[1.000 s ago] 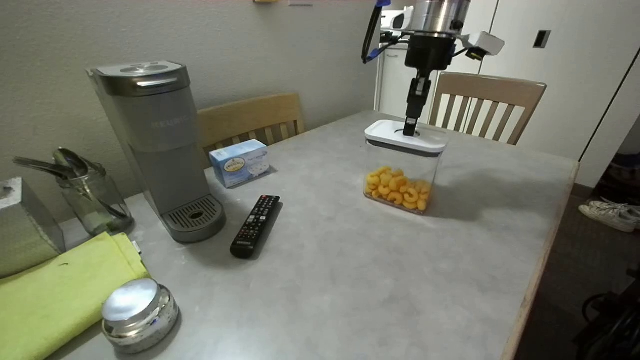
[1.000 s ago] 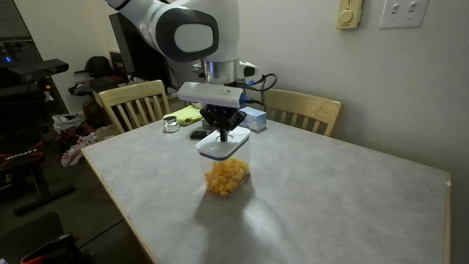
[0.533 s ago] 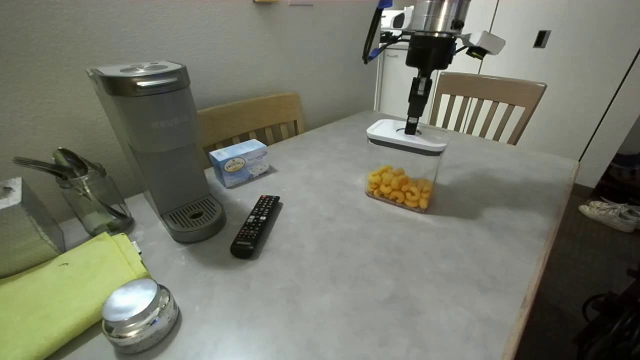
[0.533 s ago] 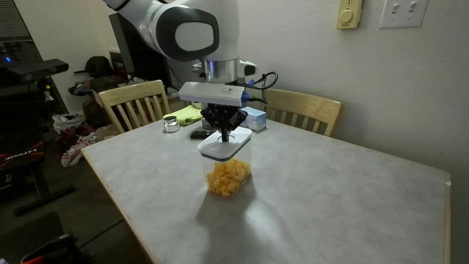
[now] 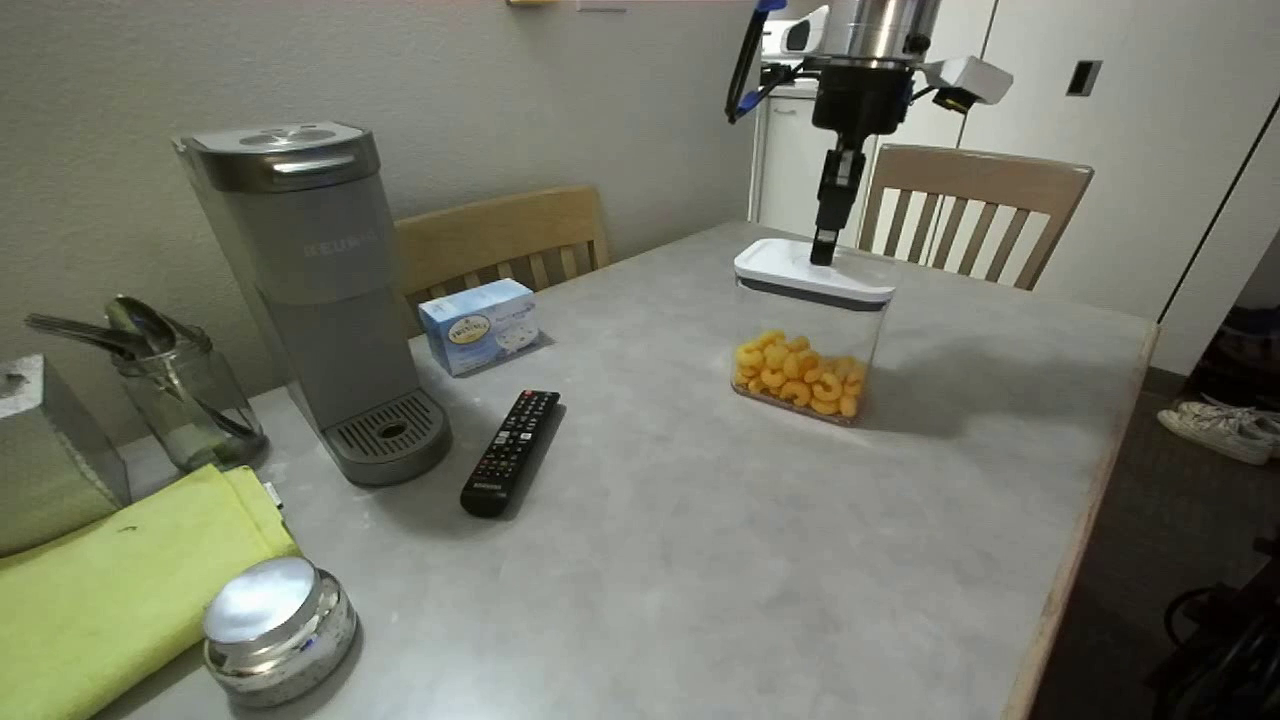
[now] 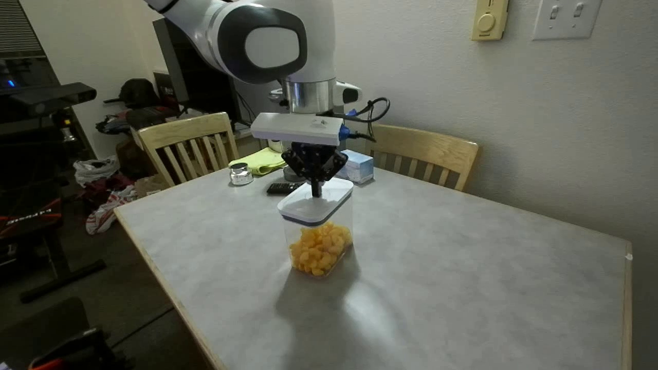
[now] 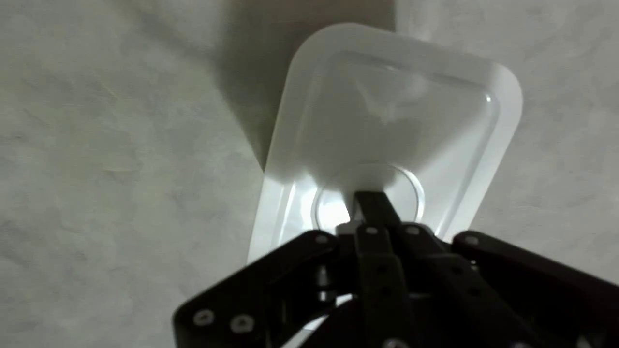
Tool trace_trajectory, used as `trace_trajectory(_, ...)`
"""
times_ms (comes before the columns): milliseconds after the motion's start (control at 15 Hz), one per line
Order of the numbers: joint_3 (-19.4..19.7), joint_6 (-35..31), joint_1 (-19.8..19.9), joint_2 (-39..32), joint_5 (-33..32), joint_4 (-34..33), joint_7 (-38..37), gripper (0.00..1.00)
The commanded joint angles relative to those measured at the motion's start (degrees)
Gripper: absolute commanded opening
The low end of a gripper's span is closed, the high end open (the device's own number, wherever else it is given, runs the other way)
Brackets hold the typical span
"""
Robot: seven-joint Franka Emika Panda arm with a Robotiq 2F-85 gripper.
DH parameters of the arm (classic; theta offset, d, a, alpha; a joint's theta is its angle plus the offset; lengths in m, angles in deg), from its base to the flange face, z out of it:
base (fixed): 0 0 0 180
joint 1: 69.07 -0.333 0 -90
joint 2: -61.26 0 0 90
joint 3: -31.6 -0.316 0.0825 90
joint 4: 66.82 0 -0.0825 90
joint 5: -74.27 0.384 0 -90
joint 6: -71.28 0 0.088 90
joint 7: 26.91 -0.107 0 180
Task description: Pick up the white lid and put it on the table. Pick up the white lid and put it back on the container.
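The gripper point(image 5: 822, 258) pointed down, fully closed, its two fingers together with nothing between them. Its tips stood at the centre of the white lid point(image 5: 795, 272); whether they touched it could not be told. The lid sat level on the clear container point(image 5: 800, 318), a dark band point(image 5: 810, 296) showing under its rim. Orange-yellow snack pieces point(image 5: 797, 378) filled the lower part of the container, which stood upright on the grey table point(image 5: 700, 560).

In an exterior view a black remote point(image 5: 511, 453) lay to the left of the container, well apart from it. Farther off than the remote was a blue-and-white box point(image 5: 480, 326), and left of that rose a grey coffee maker point(image 5: 320, 260). Farther left, a glass jar point(image 5: 205, 425) held cutlery point(image 5: 145, 325). At the near left lay a yellow-green cloth point(image 5: 130, 590), with a silver tin point(image 5: 280, 632) just beside it. Wooden chairs point(image 5: 500, 235) stood past the table's far edges, one left, one right.
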State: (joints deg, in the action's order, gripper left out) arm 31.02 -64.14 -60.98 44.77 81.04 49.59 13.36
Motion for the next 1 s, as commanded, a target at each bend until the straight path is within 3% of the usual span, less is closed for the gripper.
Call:
trace_trajectory(0, -0.3, 0.3, 0.5, 2.3, 0.0, 1.0, 0.9, 0.0)
trace_trajectory(933, -0.1, 0.2, -0.5, 8.9, 2.2, 1.1, 2.7, 0.0)
